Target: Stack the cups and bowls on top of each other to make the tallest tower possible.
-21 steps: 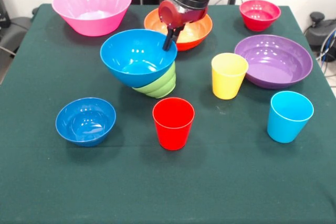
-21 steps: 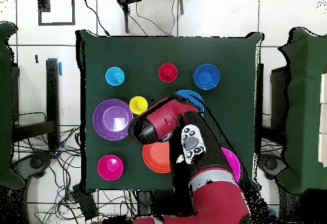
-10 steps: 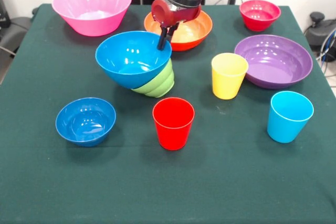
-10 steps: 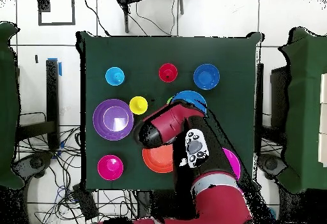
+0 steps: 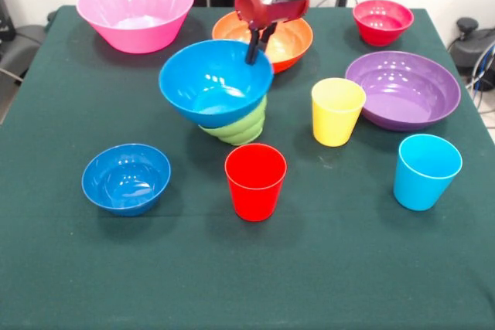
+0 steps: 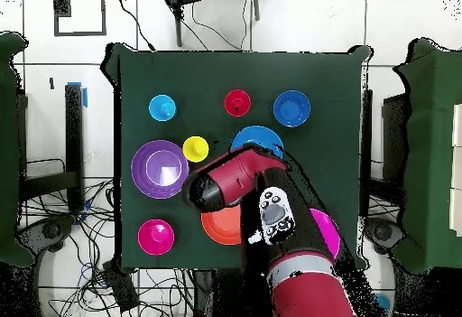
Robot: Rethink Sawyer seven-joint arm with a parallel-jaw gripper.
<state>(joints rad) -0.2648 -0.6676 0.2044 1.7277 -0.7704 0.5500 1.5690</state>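
The large blue bowl [image 5: 213, 83] rests slightly tilted on the ribbed green bowl [image 5: 240, 127] at mid table, forming a low tower; from above, the blue bowl [image 6: 257, 140] hides the green one. My gripper [image 5: 254, 52] comes down onto the blue bowl's far rim and is shut on it. In front stands the red cup [image 5: 255, 182], with the yellow cup [image 5: 337, 111] and the sky-blue cup [image 5: 426, 171] to the right. The small blue bowl [image 5: 126, 178] sits at the front left. In the overhead view the arm covers the gripper.
The pink bowl [image 5: 135, 11] is at the back left and the orange bowl [image 5: 290, 40] lies right behind the gripper. The purple bowl [image 5: 402, 89] and the small red bowl [image 5: 382, 21] are at the right. The table edge [image 5: 31, 75] runs along the left.
The gripper has swung right with the large blue bowl's rim. The bowl has shifted right over the green bowl and sits more level than before.
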